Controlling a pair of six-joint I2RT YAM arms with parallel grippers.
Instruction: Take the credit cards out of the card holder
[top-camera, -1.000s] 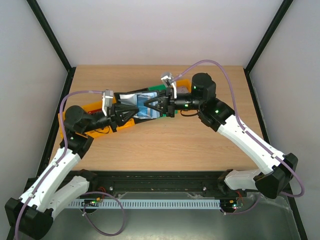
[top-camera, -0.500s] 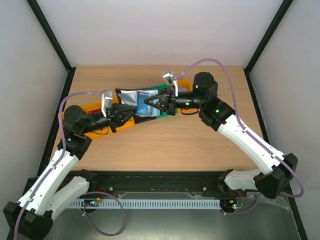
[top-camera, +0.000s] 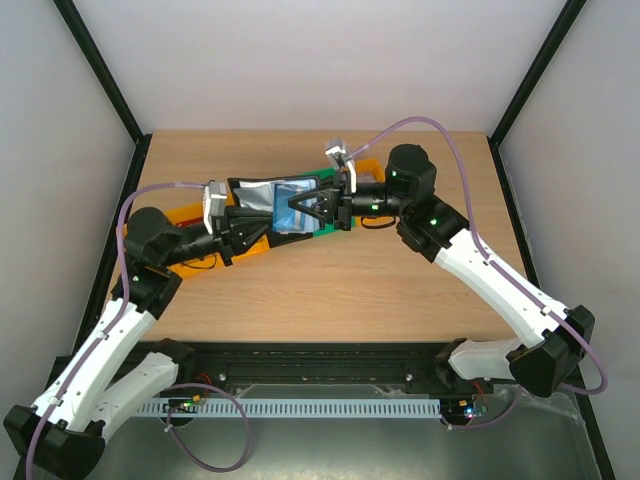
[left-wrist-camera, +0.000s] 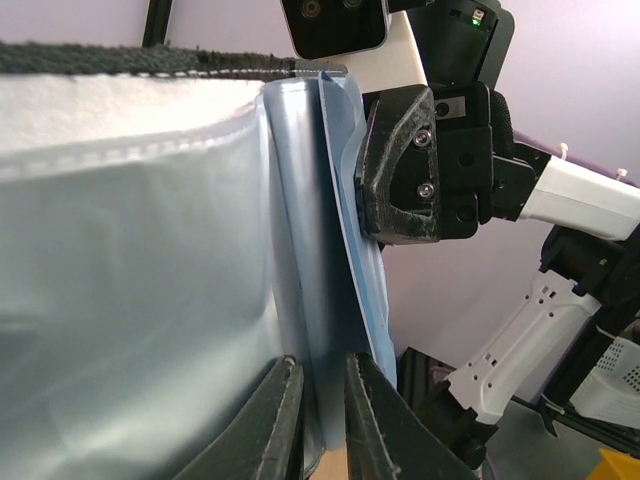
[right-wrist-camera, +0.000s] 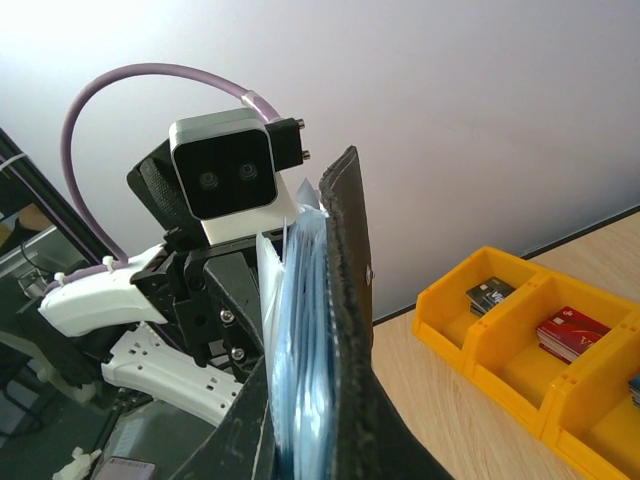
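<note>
The card holder (top-camera: 272, 197) is held high above the table (top-camera: 350, 290), tight in the right pincer (right-wrist-camera: 310, 400), while the left pincer (left-wrist-camera: 318, 375) sits nearly closed round a blue pocket (left-wrist-camera: 300, 250), grip unclear, and no card is out

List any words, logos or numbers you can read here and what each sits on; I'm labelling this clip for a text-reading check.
No text can be read anywhere.
dark card in the yellow bin: pale markings, too small to read.
red card in the next compartment: pale markings, too small to read.
card holder: no print visible.
</note>
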